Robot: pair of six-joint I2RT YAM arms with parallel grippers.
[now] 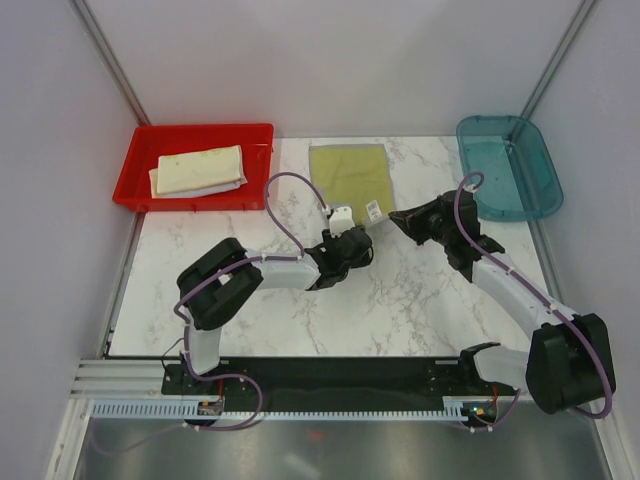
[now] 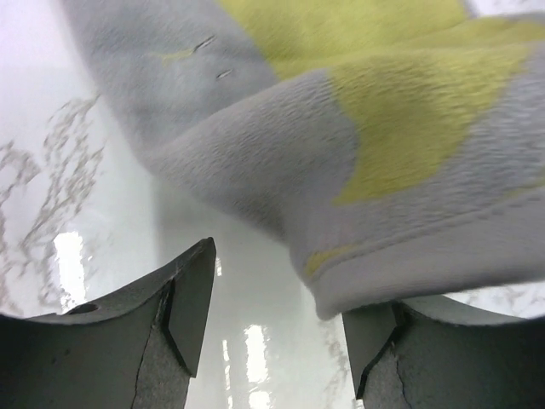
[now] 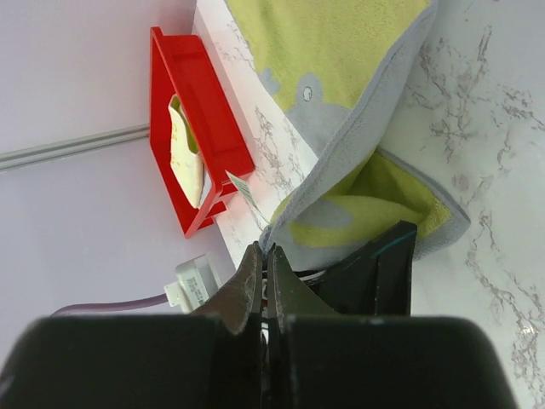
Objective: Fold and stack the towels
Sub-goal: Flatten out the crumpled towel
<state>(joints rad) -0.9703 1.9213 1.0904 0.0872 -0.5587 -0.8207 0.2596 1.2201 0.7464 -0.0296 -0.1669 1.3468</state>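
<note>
the near hem of the grey-and-yellow towel [image 1: 348, 175] lies just ahead of the left end effector [image 2: 277, 341], jaws apart; the right end effector [image 3: 264, 273], jaws pressed together, holds the towel's edge up off the table.

Soft, matt, fleecy cloth: the grey-and-yellow towel [image 2: 341, 128]. The table [image 1: 400, 300] has a smooth, glossy marble-look top that mirrors the lights. The red tray [image 1: 190, 203] is shiny opaque plastic and the teal bin [image 1: 540, 195] is see-through plastic. The left gripper [image 2: 277, 290] is matt dark plastic.
</note>
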